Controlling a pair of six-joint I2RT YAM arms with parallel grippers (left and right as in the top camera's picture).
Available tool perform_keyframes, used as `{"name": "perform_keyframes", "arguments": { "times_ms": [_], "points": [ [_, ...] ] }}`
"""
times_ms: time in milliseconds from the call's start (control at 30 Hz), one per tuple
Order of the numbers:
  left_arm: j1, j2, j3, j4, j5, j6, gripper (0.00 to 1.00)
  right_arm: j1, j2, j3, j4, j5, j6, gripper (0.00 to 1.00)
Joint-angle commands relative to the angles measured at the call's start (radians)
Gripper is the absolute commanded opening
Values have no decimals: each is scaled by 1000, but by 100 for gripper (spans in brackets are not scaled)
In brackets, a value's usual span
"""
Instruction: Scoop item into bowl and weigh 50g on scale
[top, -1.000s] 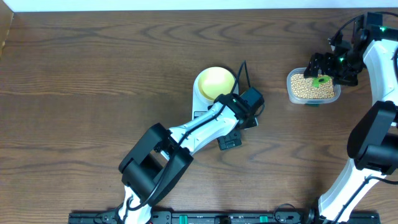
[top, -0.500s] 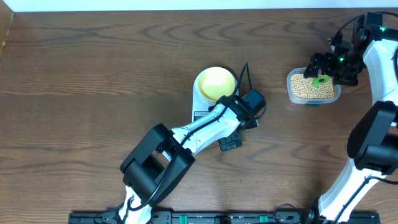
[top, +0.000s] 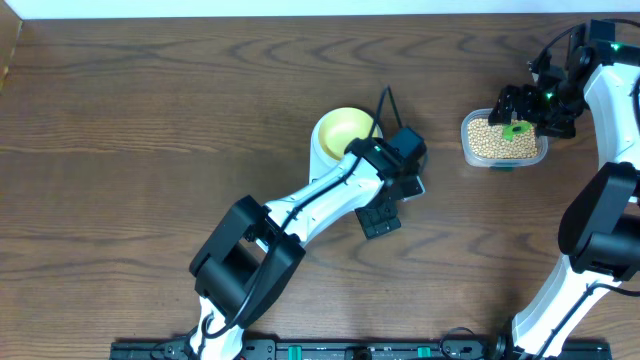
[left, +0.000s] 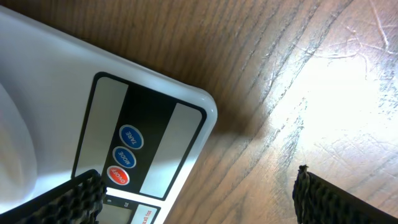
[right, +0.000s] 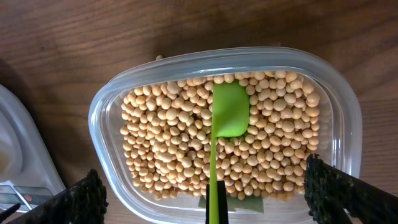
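Note:
The pale-yellow bowl (top: 340, 127) stands on the white scale (top: 319, 158) at mid-table, partly covered by my left arm. My left gripper (top: 382, 213) is open beside the scale's button end. In the left wrist view, one finger (left: 68, 199) hangs over the scale (left: 62, 93) near its red and blue buttons (left: 124, 155), and the other is over bare wood. The beans (right: 168, 137) fill a clear tub (right: 99, 124). My right gripper (right: 214, 199) hangs open over it. A green scoop (right: 230, 112) rests on the beans, its handle running between the fingers and touching neither.
The tub (top: 503, 140) sits at the far right of the wooden table, a hand's width from the scale. A black cable (top: 386, 105) loops up from my left wrist beside the bowl. The table's far edge runs along the top of the overhead view.
My left wrist has shifted slightly toward the far right and its fingers have swung right, off the scale's near end. The right arm, tub and scoop have not moved.

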Motion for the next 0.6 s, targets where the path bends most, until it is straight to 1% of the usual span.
{"name": "perform_keyframes", "arguments": {
  "times_ms": [0, 233, 400, 567],
  "points": [
    [23, -3, 18, -6, 56, -14, 98, 0, 5, 17, -1, -3, -5, 99],
    [27, 0, 18, -22, 71, -21, 98, 0, 5, 17, -1, -3, -5, 99],
    [27, 1, 18, -43, 86, -58, 98, 0, 5, 17, -1, -3, -5, 99],
    [27, 1, 18, -27, 94, -58, 98, 0, 5, 17, 0, -3, -5, 99]
  ]
}}
